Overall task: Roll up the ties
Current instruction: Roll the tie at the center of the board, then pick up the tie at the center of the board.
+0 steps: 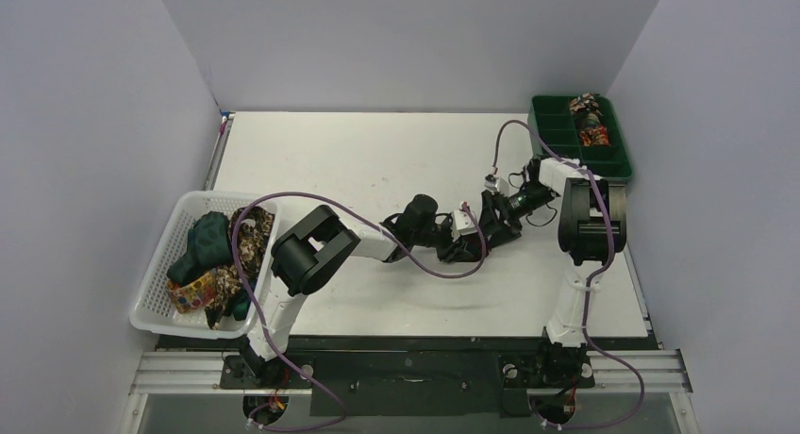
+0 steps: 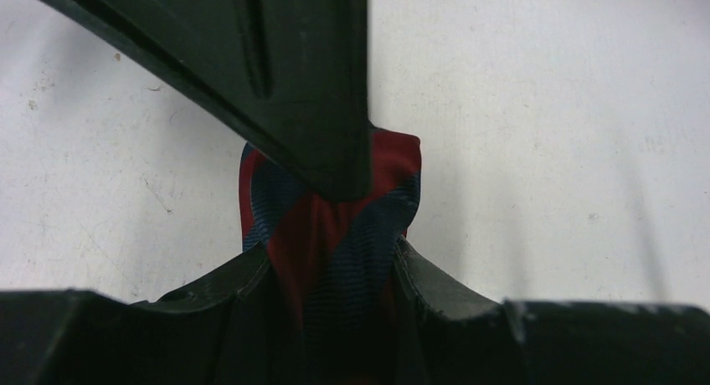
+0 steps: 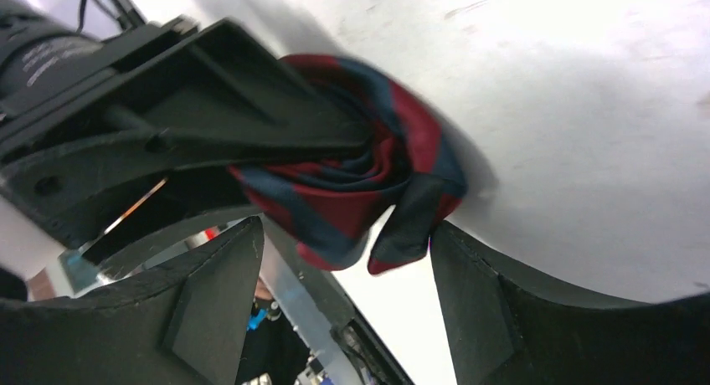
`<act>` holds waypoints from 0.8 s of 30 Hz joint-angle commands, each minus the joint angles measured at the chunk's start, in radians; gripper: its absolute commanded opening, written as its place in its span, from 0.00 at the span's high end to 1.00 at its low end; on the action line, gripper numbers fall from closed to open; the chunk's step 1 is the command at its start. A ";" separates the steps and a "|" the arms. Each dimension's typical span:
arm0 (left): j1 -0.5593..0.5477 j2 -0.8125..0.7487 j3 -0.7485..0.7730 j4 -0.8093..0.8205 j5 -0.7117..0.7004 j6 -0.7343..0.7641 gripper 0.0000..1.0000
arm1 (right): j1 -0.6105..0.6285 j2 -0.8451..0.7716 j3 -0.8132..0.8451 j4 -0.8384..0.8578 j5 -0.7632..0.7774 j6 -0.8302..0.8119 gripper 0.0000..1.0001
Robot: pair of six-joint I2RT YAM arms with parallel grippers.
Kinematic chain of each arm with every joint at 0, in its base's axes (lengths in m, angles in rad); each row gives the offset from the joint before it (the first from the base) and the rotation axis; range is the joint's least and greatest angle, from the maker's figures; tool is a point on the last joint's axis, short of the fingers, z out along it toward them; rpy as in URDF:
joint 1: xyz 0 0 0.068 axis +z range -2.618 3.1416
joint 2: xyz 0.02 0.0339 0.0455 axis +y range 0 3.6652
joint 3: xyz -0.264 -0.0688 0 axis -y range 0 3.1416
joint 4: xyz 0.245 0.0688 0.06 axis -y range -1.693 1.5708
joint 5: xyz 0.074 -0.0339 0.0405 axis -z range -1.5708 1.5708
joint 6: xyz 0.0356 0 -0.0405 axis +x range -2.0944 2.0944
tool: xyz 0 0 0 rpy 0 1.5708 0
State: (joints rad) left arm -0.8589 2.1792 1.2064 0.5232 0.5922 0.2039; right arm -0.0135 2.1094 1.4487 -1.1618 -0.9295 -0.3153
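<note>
The left gripper (image 2: 333, 251) is clamped on the rolled navy-and-red tie (image 3: 368, 176), just off the centre of the table (image 1: 377, 151) toward 3 o'clock. The right gripper (image 3: 345, 230) stands wide open, its jaws either side of the roll, holding nothing.

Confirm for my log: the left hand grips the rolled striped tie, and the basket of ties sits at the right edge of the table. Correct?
No: the basket sits at the left edge of the table, per the top view. The left hand does grip the tie.
</note>
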 commanded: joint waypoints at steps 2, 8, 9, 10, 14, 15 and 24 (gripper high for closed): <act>0.021 0.046 -0.026 -0.192 -0.054 0.041 0.91 | 0.037 -0.041 -0.002 -0.157 -0.147 -0.172 0.32; 0.021 0.047 -0.023 -0.187 -0.054 0.041 0.91 | 0.072 -0.022 0.015 -0.127 -0.106 -0.123 0.41; 0.021 0.046 -0.024 -0.185 -0.053 0.040 0.91 | 0.075 -0.021 0.011 -0.104 -0.092 -0.100 0.45; 0.021 0.045 -0.024 -0.183 -0.052 0.039 0.91 | 0.075 -0.028 0.006 -0.046 -0.060 -0.043 0.48; 0.022 0.036 -0.031 -0.173 -0.044 0.032 0.89 | 0.069 -0.070 -0.035 0.116 0.055 0.098 0.80; 0.022 0.031 -0.032 -0.170 -0.038 0.028 0.87 | 0.069 -0.075 -0.041 0.139 0.082 0.110 0.94; 0.029 -0.064 -0.074 -0.044 0.008 -0.017 0.18 | 0.075 -0.112 -0.096 0.175 0.128 0.150 1.00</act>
State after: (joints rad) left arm -0.8417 2.1647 1.1614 0.5453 0.6167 0.2108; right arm 0.0547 2.0510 1.3811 -1.0801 -0.8848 -0.1814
